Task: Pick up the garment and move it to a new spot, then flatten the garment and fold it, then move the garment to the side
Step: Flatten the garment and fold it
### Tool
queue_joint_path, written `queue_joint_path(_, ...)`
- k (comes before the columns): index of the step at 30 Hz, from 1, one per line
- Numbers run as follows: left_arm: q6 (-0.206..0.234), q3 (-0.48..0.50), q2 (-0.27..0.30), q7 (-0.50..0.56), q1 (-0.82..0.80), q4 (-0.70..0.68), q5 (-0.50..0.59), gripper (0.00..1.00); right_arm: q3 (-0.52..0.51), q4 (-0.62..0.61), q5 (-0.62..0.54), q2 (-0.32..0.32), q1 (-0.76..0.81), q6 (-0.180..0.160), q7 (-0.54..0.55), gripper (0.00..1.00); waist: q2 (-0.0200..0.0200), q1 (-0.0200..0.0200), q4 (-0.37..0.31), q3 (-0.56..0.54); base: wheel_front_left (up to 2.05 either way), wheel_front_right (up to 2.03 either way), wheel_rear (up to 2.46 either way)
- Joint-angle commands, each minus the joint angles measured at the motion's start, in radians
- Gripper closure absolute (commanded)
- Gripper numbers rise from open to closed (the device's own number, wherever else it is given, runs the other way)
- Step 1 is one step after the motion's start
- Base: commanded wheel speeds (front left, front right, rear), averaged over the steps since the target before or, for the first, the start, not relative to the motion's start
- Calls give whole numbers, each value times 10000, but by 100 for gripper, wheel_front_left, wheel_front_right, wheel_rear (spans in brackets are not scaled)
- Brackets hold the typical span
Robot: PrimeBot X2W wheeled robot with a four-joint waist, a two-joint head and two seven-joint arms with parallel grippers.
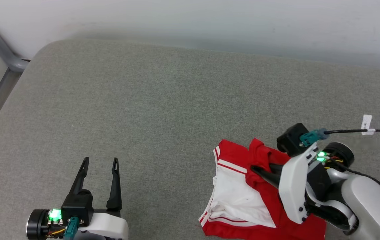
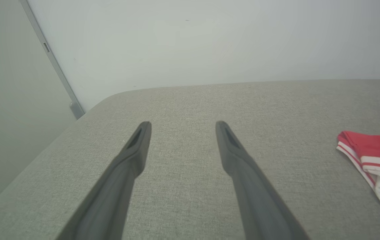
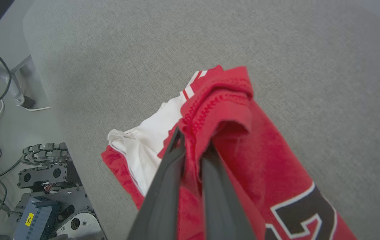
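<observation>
The garment (image 1: 243, 196), red with a white sleeve and striped trim, lies bunched near the front right of the grey padded surface (image 1: 163, 110). My right gripper (image 1: 255, 169) is shut on a red fold of the garment (image 3: 223, 110), which drapes over the fingertips; part of a black white-edged print shows at the lower right of the right wrist view. My left gripper (image 1: 100, 161) stands open over bare surface at the lower left, well apart from the cloth. In the left wrist view its fingers (image 2: 136, 146) are spread, and the garment's striped edge (image 2: 373, 156) lies at the far right.
A white wall (image 1: 190, 20) runs behind the surface, and a grey metal post (image 1: 0, 50) stands at the far left corner. In the right wrist view, cables and robot hardware (image 3: 40, 186) sit on the floor past the surface's edge.
</observation>
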Motion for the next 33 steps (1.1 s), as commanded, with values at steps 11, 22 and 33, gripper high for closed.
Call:
queue_joint_path(11,-94,-72,-157,-49,-420,4,74,0,2029,2268,-294,757,-1908,-9,-609,100,0,-1,329,439,0,0,0)
queue_joint_path(22,-110,-112,-270,-48,-604,154,99,0,3982,4827,-105,1114,-2399,-9,-1028,100,0,-1,375,622,0,0,0)
queue_joint_path(33,-133,-57,-187,-48,-268,313,161,0,3516,4183,713,765,-2357,-10,-3072,0,0,-1,-63,100,0,0,0)
